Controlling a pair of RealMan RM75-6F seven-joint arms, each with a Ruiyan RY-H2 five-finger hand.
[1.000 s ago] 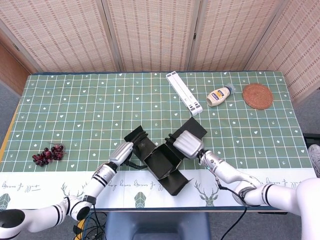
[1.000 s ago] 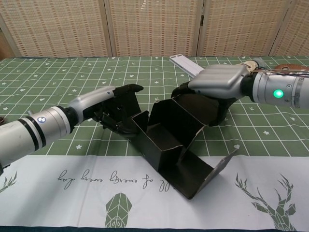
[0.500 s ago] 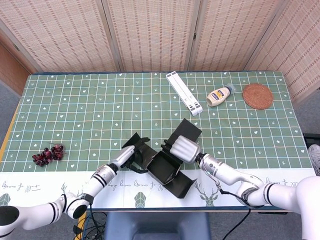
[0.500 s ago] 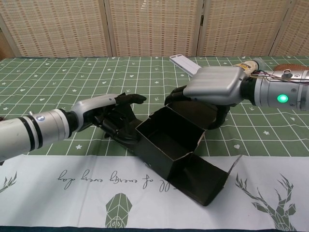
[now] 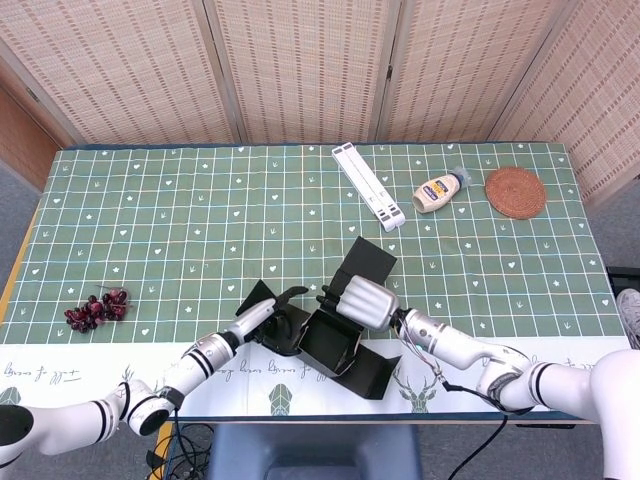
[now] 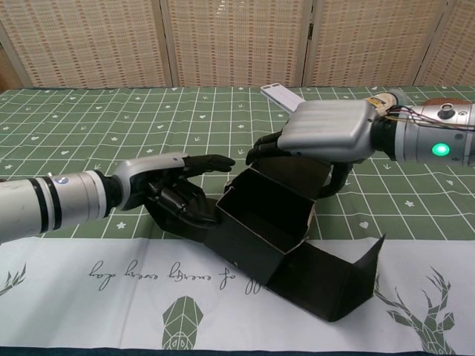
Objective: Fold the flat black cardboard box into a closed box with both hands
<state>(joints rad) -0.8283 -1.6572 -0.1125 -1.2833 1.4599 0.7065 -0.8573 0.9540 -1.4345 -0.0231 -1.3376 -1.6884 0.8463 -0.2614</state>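
Woven reed screens stand behind a table covered in a green checked cloth with a white printed border along the near edge. At the far left of the cloth lies a small cluster of dark red grapes. Near the middle of the near edge, the left hand lies palm-in against the left flap of the black cardboard box, its dark fingers slightly curled and spread, touching the card. That box is matte, half folded, with an open square well and flaps splayed to the near right. Over its far wall the right hand, a smooth silver shell, hooks its fingers on the upright rear flap. Farther back lie a flat white slatted stand, a squat squeeze bottle and a round woven coaster
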